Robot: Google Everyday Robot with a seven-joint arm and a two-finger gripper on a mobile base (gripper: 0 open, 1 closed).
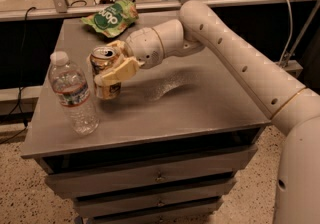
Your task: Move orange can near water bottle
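Beside ribbed clear water bottle point(72, 95); gripper point(114, 70) clasps cylindrical orange can point(105, 73).

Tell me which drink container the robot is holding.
The orange can, between the jaws of the gripper over the table's left side; the water bottle stands free beside it.

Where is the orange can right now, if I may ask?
The orange can is held in the gripper, left of centre in the camera view, just right of the water bottle.
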